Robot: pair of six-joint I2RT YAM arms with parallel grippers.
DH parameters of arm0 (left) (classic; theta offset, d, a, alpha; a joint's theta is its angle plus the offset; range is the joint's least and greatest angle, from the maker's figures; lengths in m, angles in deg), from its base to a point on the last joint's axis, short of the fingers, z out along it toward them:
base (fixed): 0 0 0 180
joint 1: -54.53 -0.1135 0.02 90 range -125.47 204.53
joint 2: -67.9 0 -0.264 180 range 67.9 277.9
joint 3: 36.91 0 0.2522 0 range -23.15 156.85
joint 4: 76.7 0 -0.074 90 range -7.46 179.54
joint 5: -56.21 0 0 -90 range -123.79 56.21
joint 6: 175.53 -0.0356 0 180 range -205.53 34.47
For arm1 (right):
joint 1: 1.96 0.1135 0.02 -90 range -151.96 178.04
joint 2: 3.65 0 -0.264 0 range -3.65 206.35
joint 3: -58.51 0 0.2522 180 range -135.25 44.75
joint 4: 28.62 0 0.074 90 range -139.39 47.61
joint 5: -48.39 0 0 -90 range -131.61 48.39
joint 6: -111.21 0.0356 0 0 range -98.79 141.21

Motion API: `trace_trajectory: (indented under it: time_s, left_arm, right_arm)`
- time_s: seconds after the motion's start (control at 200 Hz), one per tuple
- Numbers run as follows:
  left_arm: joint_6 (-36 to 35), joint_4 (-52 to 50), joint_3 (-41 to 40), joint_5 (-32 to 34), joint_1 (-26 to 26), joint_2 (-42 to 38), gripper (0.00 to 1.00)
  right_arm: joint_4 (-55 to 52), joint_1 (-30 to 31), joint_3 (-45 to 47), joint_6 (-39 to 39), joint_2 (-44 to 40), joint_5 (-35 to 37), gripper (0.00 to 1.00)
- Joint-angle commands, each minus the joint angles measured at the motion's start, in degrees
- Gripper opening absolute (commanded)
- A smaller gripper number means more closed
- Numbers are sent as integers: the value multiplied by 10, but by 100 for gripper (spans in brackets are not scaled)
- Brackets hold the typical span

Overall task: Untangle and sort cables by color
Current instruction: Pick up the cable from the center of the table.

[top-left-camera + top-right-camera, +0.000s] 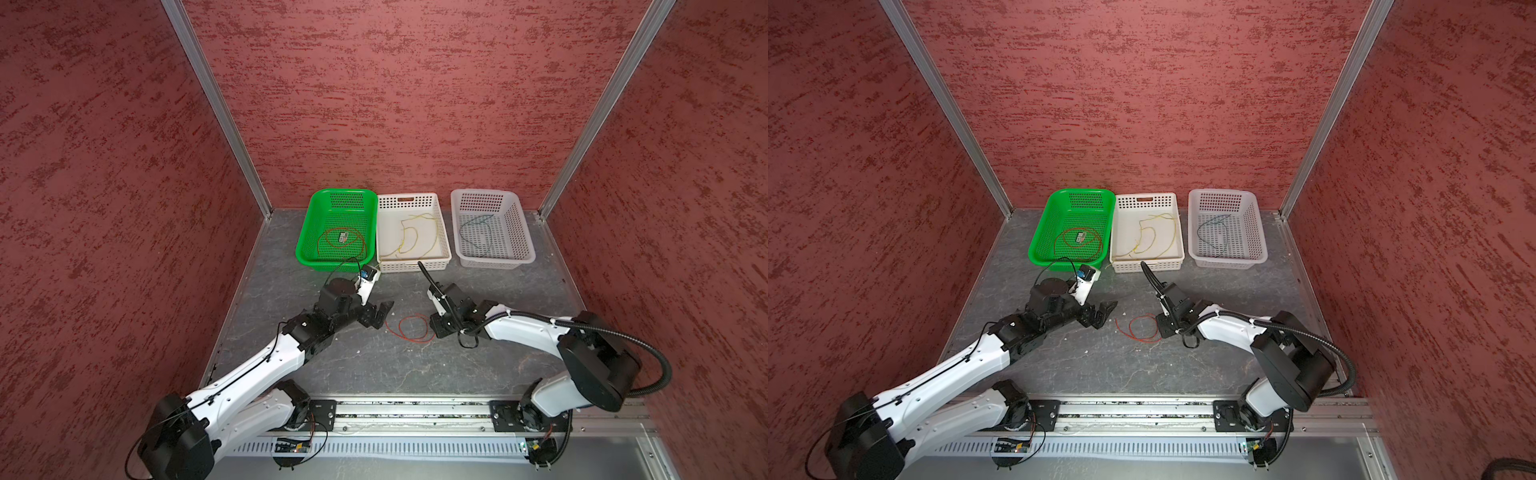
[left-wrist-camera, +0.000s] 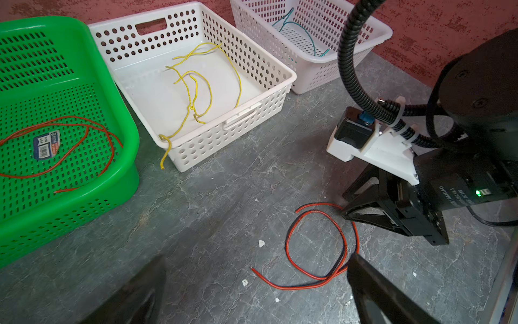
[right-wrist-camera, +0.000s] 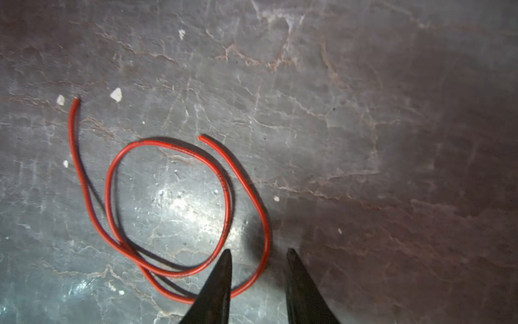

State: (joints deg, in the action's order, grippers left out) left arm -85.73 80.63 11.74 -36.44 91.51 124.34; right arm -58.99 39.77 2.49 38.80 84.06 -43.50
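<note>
A loose red cable (image 1: 409,328) (image 1: 1142,329) lies curled in a loop on the grey table between my two grippers. My right gripper (image 3: 259,250) (image 1: 434,328) is down at the loop's edge, jaws partly open. One strand of the red cable (image 3: 157,143) passes between its fingertips without being pinched. My left gripper (image 2: 256,261) (image 1: 384,316) hovers wide open left of the loop, holding nothing. Another red cable (image 1: 340,241) lies in the green basket (image 1: 303,249). Yellow cables (image 1: 409,237) lie in the middle white basket (image 1: 446,245), and a blue-green cable (image 1: 476,232) in the right white basket (image 1: 528,249).
The three baskets stand in a row against the red back wall. A thick black corrugated hose (image 2: 343,56) rises from the right wrist. One yellow cable end (image 2: 164,160) hangs over the middle basket's front rim. A metal rail (image 1: 415,415) runs along the table's front.
</note>
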Motion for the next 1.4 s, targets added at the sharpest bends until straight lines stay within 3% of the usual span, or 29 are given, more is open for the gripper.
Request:
trace_trajectory:
  time_s: [0.0,0.471,0.982,1.187,1.398]
  left_arm:
    - [1,17,18,1,-1,21,99]
    - [-5,24,14,0,-2,30,99]
    - [-11,20,14,0,-1,22,99]
    - [-11,20,12,-2,-1,19,99]
    - [-11,27,7,-13,-1,23,99]
  right_arm:
    - [-7,2,-19,11,8,5,33]
    - [-36,13,-12,13,28,30,21]
    - [-68,52,-34,35,69,67,20]
    - [-58,53,-23,42,77,57,14]
    - [-66,53,-26,41,72,65,2]
